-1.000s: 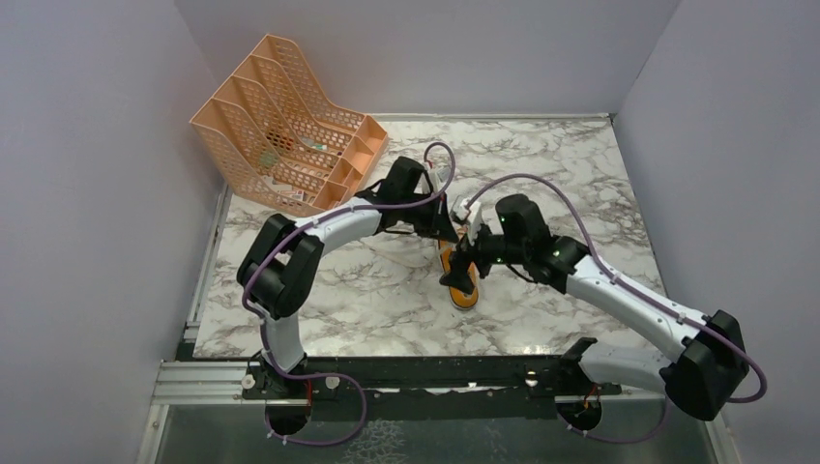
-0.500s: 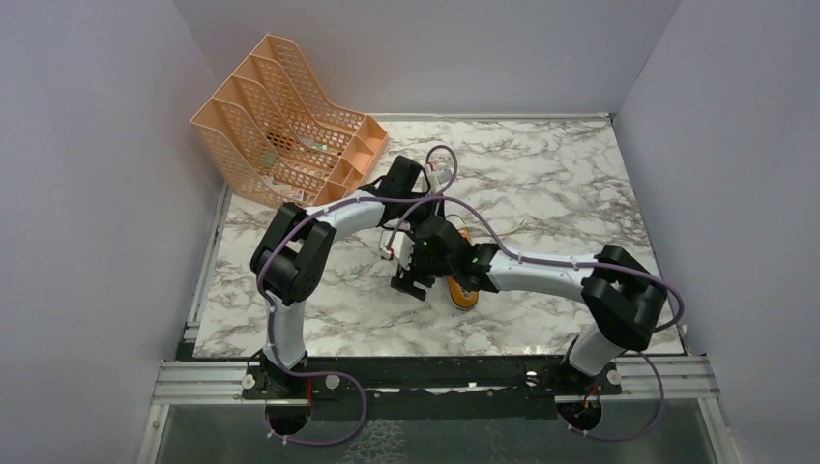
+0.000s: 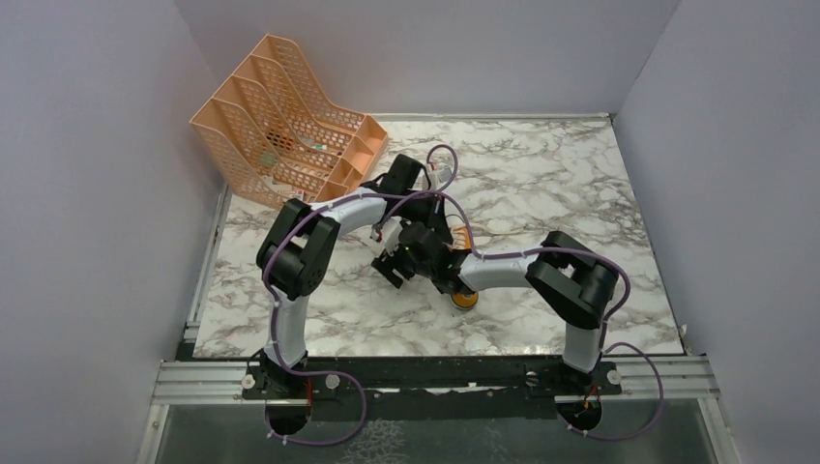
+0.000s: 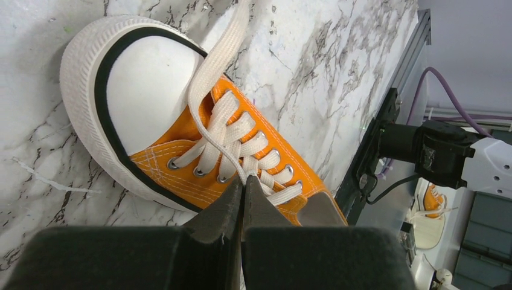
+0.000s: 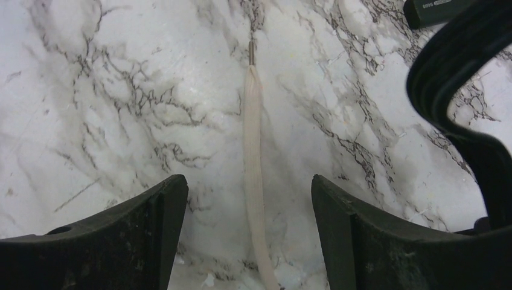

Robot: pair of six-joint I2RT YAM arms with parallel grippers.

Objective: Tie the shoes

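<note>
While left end effector [image 4: 243, 187] pinches sneaker [image 4: 151, 78] lace [image 4: 208, 78] | right end effector [image 5: 249, 187] wide astride lace tip [image 5: 252, 54]

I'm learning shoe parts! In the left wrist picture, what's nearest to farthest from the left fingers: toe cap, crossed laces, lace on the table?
1. Crossed laces, touching the left fingers, centre.
2. White toe cap, upper left.
3. Lace on the table, top edge.

Canvas sneaker [image 4: 181, 136], glossy marbled tabletop [image 5: 108, 90]

Orange sneaker [image 4: 175, 160] with white toe cap [image 4: 151, 84] sits upright, its white laces [image 4: 207, 78] trailing loose.
</note>
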